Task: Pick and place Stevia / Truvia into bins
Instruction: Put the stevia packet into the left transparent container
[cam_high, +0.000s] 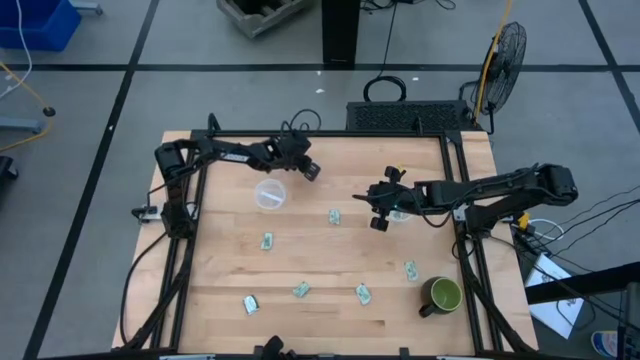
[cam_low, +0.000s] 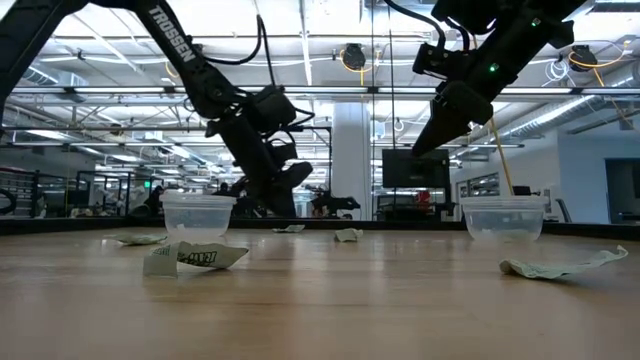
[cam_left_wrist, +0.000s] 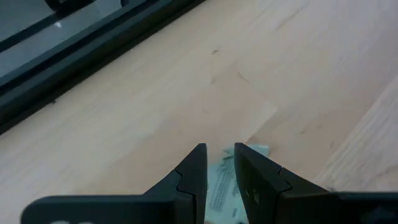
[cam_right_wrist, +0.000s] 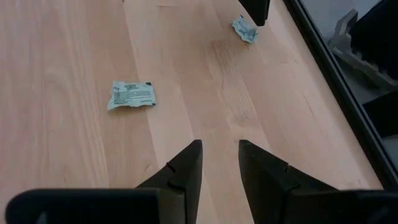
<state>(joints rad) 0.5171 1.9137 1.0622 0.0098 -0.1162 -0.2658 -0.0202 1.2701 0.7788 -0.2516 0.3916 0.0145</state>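
Standing apart — two clear cups, contents unclear.

my left gripper is hanging low over the far side of the table, fingers standing a narrow gap apart. my right arm is reaching in from the right edge, its gripper tilting down above mid-table, fingers slightly parted and holding nothing.

Sachet between left pincer fingers partly hidden, print blurred. Right-hand cup mostly covered by right arm in high view. Sachet print mostly unreadable.
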